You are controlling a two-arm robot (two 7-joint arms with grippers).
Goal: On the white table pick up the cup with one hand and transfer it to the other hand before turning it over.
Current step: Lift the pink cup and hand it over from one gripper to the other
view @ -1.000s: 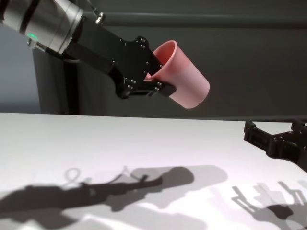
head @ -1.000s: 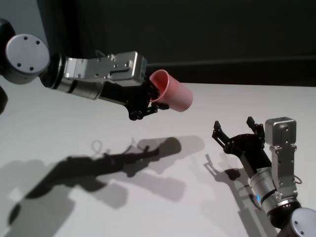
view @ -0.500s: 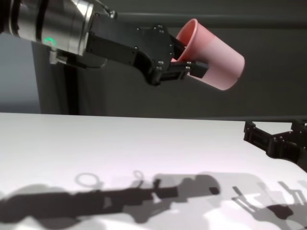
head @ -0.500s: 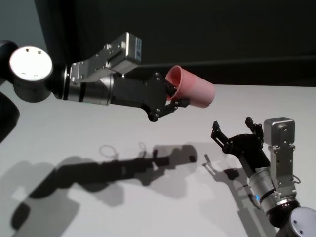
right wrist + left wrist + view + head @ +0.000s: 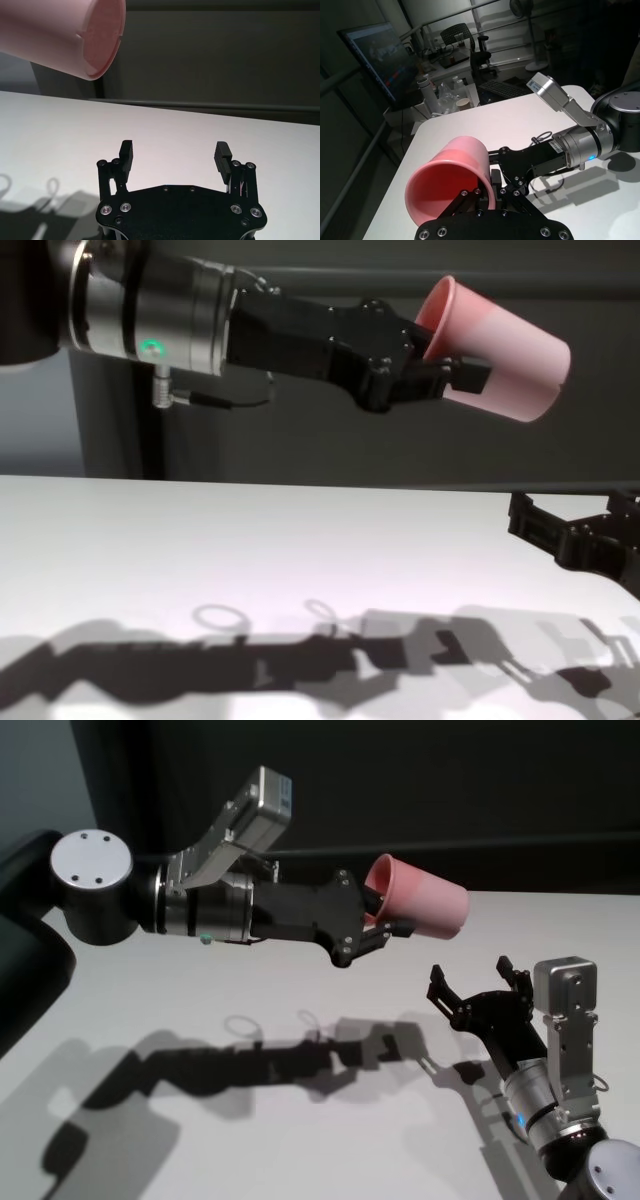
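Above white table (image 5: 250, 1120): L claw (image 5: 385, 925) grips cup (image 5: 425, 905); R claw (image 5: 475, 985) open.

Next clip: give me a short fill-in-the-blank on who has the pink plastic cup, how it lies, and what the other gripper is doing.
1. The pink plastic tapered cup is held by the ____ gripper, clamped at its rim.
2. The cup lies roughly on its side above the white table, its ____ end pointing toward the right arm.
3. The right gripper sits low near the table with its fingers ____ and nothing between them.

Missing words: left; base; open
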